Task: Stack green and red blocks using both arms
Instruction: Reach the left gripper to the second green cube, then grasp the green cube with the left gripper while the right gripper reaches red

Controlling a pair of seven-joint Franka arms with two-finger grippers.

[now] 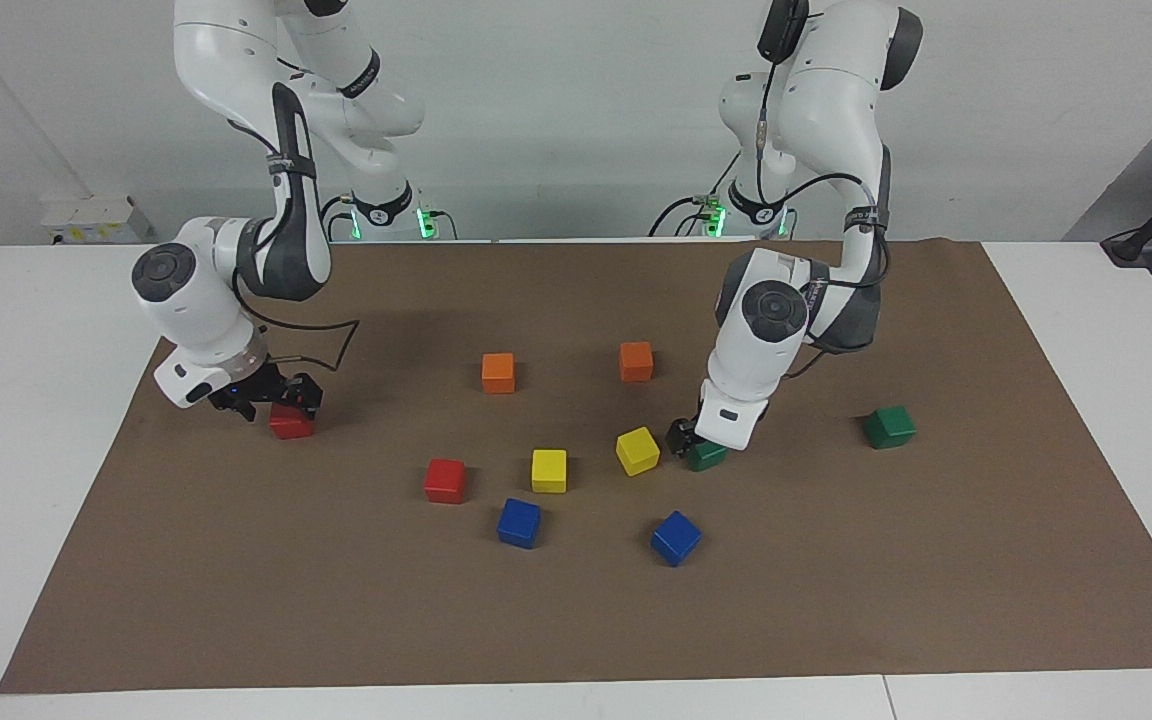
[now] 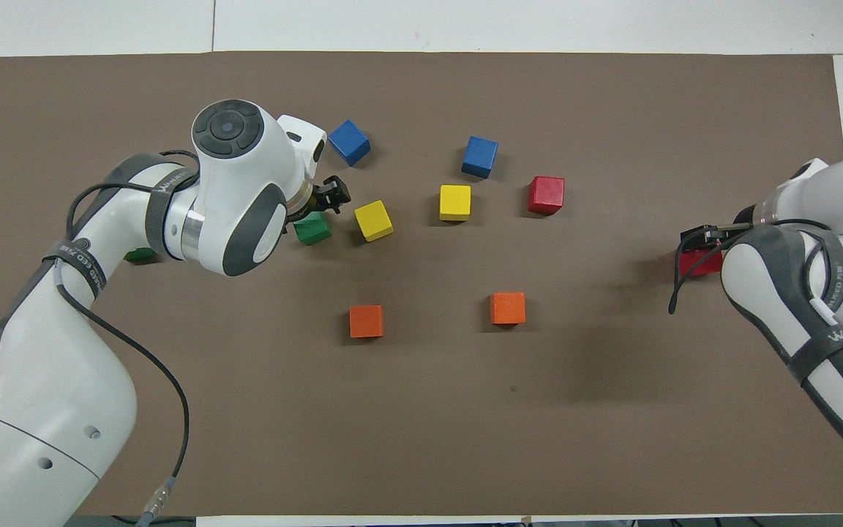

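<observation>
Two dark green cubes and two red cubes lie on the brown mat (image 1: 836, 600). My left gripper (image 1: 694, 445) is down at one green cube (image 1: 708, 458), open, with a finger (image 1: 678, 437) beside the cube on the yellow cube's side; the hand hides part of the cube. It also shows in the overhead view (image 2: 312, 230). The other green cube (image 1: 889, 427) lies toward the left arm's end. My right gripper (image 1: 281, 400) is just over a red cube (image 1: 291, 424) at the right arm's end. The other red cube (image 1: 445, 481) lies free.
Two orange cubes (image 1: 498, 372) (image 1: 636, 361) lie nearer the robots. Two yellow cubes (image 1: 549, 470) (image 1: 637, 451) and two blue cubes (image 1: 519, 523) (image 1: 676, 538) lie mid-mat; one yellow cube sits close beside the left gripper.
</observation>
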